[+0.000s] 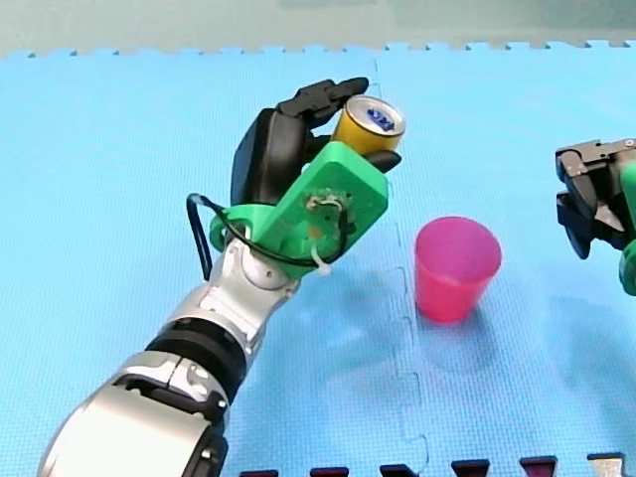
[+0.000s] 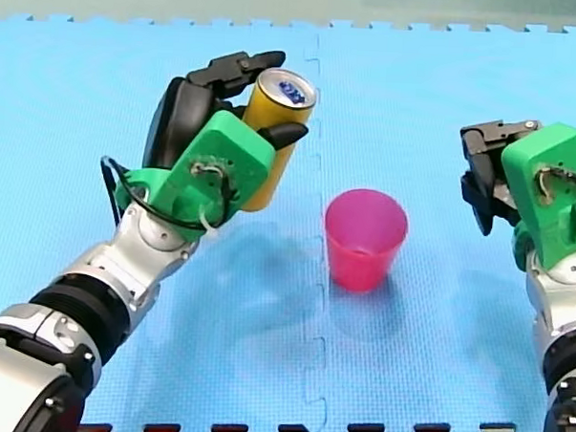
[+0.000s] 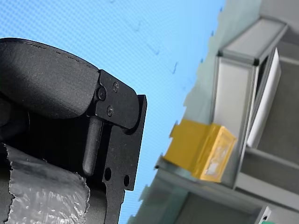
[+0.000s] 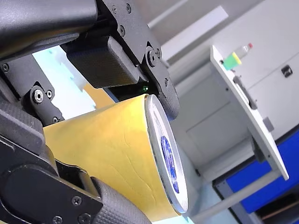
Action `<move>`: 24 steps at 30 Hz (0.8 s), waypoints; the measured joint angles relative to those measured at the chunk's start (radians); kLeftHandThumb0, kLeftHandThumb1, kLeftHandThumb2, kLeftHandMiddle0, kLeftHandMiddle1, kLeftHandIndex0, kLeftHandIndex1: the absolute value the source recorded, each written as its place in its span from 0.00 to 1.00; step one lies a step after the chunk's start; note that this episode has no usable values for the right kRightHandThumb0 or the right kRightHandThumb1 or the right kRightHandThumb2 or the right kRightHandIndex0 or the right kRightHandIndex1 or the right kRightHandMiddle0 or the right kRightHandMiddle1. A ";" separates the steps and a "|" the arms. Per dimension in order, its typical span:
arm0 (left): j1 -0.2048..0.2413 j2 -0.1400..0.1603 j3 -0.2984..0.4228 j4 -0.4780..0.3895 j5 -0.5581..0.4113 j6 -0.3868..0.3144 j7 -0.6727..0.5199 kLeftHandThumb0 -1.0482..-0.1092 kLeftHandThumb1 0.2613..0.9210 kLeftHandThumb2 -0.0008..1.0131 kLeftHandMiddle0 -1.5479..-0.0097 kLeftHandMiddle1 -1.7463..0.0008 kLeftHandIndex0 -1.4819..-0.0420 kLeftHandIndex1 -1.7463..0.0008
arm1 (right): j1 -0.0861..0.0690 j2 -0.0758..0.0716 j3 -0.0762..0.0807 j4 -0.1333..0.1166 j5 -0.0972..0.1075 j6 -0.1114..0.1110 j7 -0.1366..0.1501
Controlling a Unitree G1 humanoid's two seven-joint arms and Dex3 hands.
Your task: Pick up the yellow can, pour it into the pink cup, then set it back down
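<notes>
The blue foam mat (image 1: 119, 149) covers the whole surface and the pink cup (image 2: 365, 240) stands upright on it, mouth up, just right of a seam between two mat tiles. The robot's left arm (image 1: 199, 338) comes in left of the cup and reaches past it, away from the robot. The left hand (image 1: 288, 149) is left of the cup and beyond it. Its black fingers (image 2: 237, 68) are curled tightly around the yellow can (image 2: 264, 110), with the thumb across the side that faces the cup. The can is tilted, its blue-printed top leaning towards the cup's side. It is apart from the cup, not over the mouth, and its base is hidden behind the green wrist mount (image 1: 333, 194). In the second wrist view the fingers (image 4: 117, 60) press against the can's wall near its rim. The right hand (image 2: 495, 177) is right of the cup, apart from it, and holds nothing.
</notes>
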 measured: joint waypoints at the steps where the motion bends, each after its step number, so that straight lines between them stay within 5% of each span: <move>1: 0.000 -0.001 -0.001 0.000 0.001 0.000 -0.002 0.68 0.85 0.00 0.09 0.99 0.18 1.00 | 0.000 0.000 -0.003 0.000 0.004 0.000 0.007; 4: 0.002 -0.006 -0.005 0.002 0.002 -0.008 -0.008 0.68 0.86 0.00 0.09 0.99 0.19 1.00 | 0.000 0.003 -0.017 0.000 0.023 -0.001 0.036; 7: 0.010 -0.018 -0.004 0.003 0.000 -0.029 -0.023 0.68 0.86 0.00 0.09 0.99 0.19 1.00 | 0.000 0.017 -0.066 0.001 0.088 0.000 0.103; 10: 0.014 -0.028 -0.005 0.005 0.000 -0.033 -0.028 0.68 0.85 0.00 0.09 0.99 0.18 1.00 | 0.000 0.023 -0.090 0.001 0.113 0.002 0.136; 18: 0.019 -0.025 -0.040 0.011 0.045 -0.021 -0.011 0.69 0.84 0.00 0.08 0.99 0.18 1.00 | 0.000 0.019 -0.101 0.002 0.112 0.005 0.170; 24: 0.015 0.007 -0.114 0.015 0.141 -0.017 0.070 0.69 0.83 0.00 0.08 0.99 0.22 1.00 | 0.001 0.018 -0.104 0.002 0.111 0.012 0.173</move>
